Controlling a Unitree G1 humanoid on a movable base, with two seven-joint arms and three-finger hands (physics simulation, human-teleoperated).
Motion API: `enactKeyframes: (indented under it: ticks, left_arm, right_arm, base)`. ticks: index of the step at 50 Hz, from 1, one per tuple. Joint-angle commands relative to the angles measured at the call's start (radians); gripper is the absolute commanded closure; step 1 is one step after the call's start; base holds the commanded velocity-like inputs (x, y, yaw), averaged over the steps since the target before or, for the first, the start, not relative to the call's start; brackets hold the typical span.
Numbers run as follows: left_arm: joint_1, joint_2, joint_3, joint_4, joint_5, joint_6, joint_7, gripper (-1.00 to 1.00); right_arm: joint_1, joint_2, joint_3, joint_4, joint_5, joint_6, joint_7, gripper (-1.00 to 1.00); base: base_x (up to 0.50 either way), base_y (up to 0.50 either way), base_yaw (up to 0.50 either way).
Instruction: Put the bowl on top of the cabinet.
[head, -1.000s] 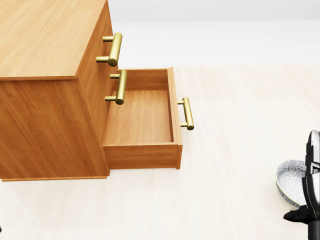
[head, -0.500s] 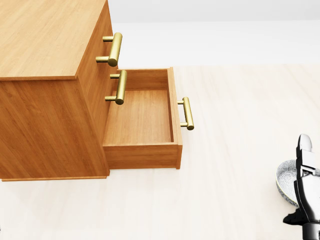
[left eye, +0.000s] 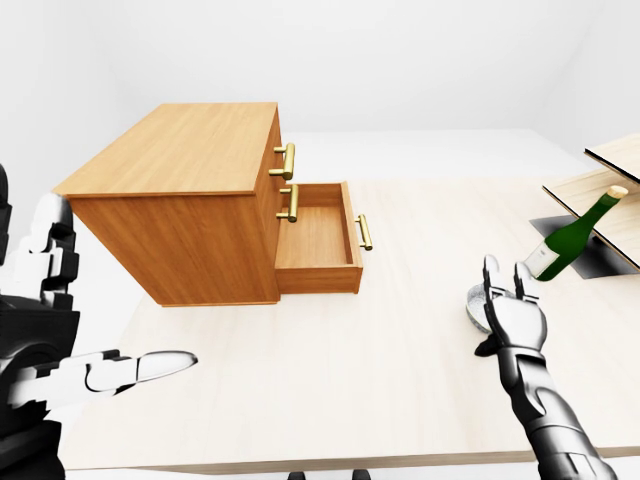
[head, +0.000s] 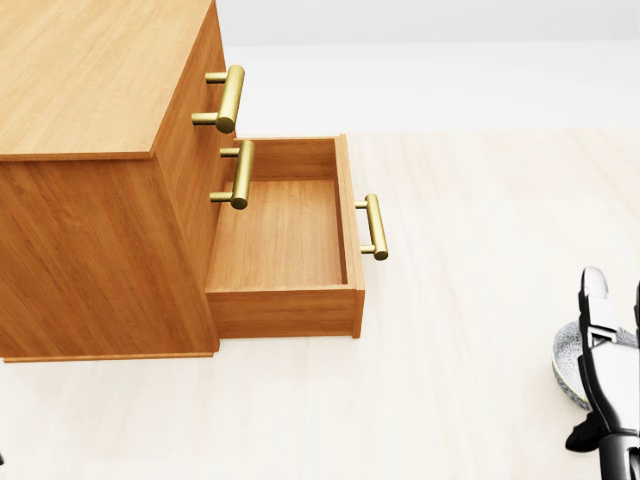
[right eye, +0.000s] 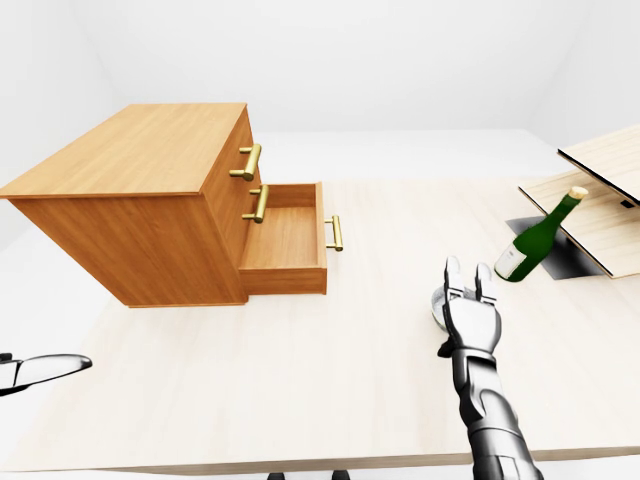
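Note:
The patterned grey-white bowl (head: 566, 358) rests on the pale table at the lower right of the head view, half hidden by my right hand. That right hand (left eye: 505, 285) stands over the bowl's near side with its fingers (left eye: 490, 270) raised and spread, open, closed on nothing. The wooden cabinet (left eye: 180, 150) stands at the upper left with a bare flat top. Its lower drawer (left eye: 315, 240) is pulled out and holds nothing. My left hand (left eye: 115, 310) hangs open at the left edge of the left-eye view, apart from the cabinet and far from the bowl.
A green wine bottle (left eye: 568, 242) leans to the right of the bowl, beside a dark recess (right eye: 560, 255) and light wooden boards (right eye: 605, 160) at the right edge. Brass handles (head: 228, 98) stick out of the cabinet's drawer fronts. The table's near edge (left eye: 330, 462) runs along the bottom.
In the head view my right hand has stayed in almost the same place over the bowl, with its raised fingers now slightly further left. The cabinet, drawer and camera have not moved.

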Motion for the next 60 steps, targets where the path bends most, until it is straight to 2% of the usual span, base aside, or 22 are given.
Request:
enactKeyframes:
  ticks: [1,2,6,9,10,11,22,24,26,27,29,31,35,45,48,49,52,54,56,57,60]
  left_arm:
    - [-0.011,-0.012,0.0,0.0,0.003,0.0,-0.006,-1.0]
    - [-0.018,0.002,0.01,0.0,-0.016,0.0,0.004,-1.0]
    - [-0.002,-0.035,-0.02,0.0,0.035,0.0,-0.019,-1.0]
    - [-0.021,0.003,0.013,0.0,-0.022,0.0,0.006,-1.0]
    - [-0.023,0.004,0.015,0.0,-0.024,0.0,0.007,-1.0]
    - [-0.024,0.004,0.016,0.0,-0.025,0.0,0.007,-1.0]
    - [-0.027,0.016,0.018,0.0,-0.039,0.0,0.014,-1.0]
    - [-0.011,-0.036,-0.02,0.0,0.029,0.0,-0.015,-1.0]
    - [-0.01,-0.047,-0.02,0.0,0.037,0.0,-0.025,-1.0]
    - [-0.012,-0.042,-0.014,0.0,0.029,0.0,-0.021,-1.0]
    - [-0.025,-0.001,0.012,0.0,-0.022,0.0,0.007,-1.0]
    - [-0.016,-0.037,-0.021,0.0,0.028,0.0,-0.014,-1.0]
    - [-0.017,-0.059,-0.024,0.0,0.044,0.0,-0.031,-1.0]
    - [-0.014,-0.068,-0.018,0.0,0.045,0.0,-0.039,-1.0]
    - [-0.022,-0.005,0.025,0.0,-0.032,0.0,0.004,-1.0]
    - [-0.009,-0.034,-0.003,0.0,0.012,0.0,-0.014,-1.0]
    - [-0.002,-0.058,-0.008,0.0,0.033,0.0,-0.033,-1.0]
    - [-0.001,-0.059,-0.002,0.0,0.031,0.0,-0.036,-1.0]
    - [-0.012,-0.026,0.027,0.0,-0.017,0.0,-0.014,-1.0]
    - [-0.001,-0.048,0.006,0.0,0.017,0.0,-0.028,-1.0]
    - [-0.021,-0.029,0.024,0.0,-0.014,0.0,-0.015,-1.0]
  right_arm:
    - [-0.013,-0.018,0.02,0.08,-0.043,0.0,0.0,-1.0]
    - [-0.015,-0.019,0.022,0.085,-0.045,0.0,0.0,-1.0]
    - [-0.02,-0.023,0.028,0.1,-0.051,0.0,0.0,-1.0]
    - [-0.018,-0.026,0.032,0.108,-0.054,0.0,0.0,-1.0]
    - [-0.02,-0.026,0.033,0.114,-0.056,0.0,0.0,-0.18]
    - [-0.021,-0.025,0.032,0.125,-0.043,0.0,0.0,1.0]
    - [-0.006,-0.018,0.019,0.078,-0.017,0.0,0.0,1.0]
    - [0.003,-0.015,0.014,0.059,-0.009,0.0,0.0,1.0]
    - [0.007,-0.012,0.009,0.047,-0.003,0.0,0.0,1.0]
    - [0.012,-0.01,0.005,0.032,0.005,0.0,0.0,1.0]
    - [0.018,-0.006,-0.003,0.011,0.016,0.0,0.0,1.0]
    - [0.022,0.0,-0.016,-0.022,0.041,0.0,0.0,1.0]
    - [0.029,0.013,-0.038,-0.08,0.079,0.0,0.0,1.0]
    - [0.0,0.043,-0.093,-0.257,0.214,0.0,0.185,1.0]
    - [-0.006,0.052,-0.102,-0.299,0.239,0.0,0.226,1.0]
    - [-0.009,0.054,-0.104,-0.315,0.246,0.0,0.238,1.0]
    - [-0.016,0.062,-0.109,-0.357,0.267,0.0,0.276,1.0]
    - [-0.022,0.067,-0.112,-0.386,0.281,0.0,0.302,1.0]
    - [-0.027,0.07,-0.113,-0.407,0.291,0.0,0.321,1.0]
    - [-0.031,0.073,-0.114,-0.43,0.302,0.0,0.342,1.0]
    - [-0.035,0.078,-0.116,-0.465,0.314,0.0,0.37,1.0]
  base:
    - [0.0,0.0,0.0]
    - [0.0,0.0,0.0]
    - [0.0,0.0,0.0]
    - [0.0,0.0,0.0]
    - [0.0,0.0,0.0]
    - [0.0,0.0,0.0]
    - [0.0,0.0,0.0]
    - [0.0,0.0,0.0]
    - [0.0,0.0,0.0]
    - [0.0,0.0,0.0]
    - [0.0,0.0,0.0]
    - [0.0,0.0,0.0]
    - [0.0,0.0,0.0]
    - [0.0,0.0,0.0]
    - [0.0,0.0,0.0]
    - [0.0,0.0,0.0]
    - [0.0,0.0,0.0]
    - [0.0,0.0,0.0]
    - [0.0,0.0,0.0]
    - [0.0,0.0,0.0]
    - [0.0,0.0,0.0]
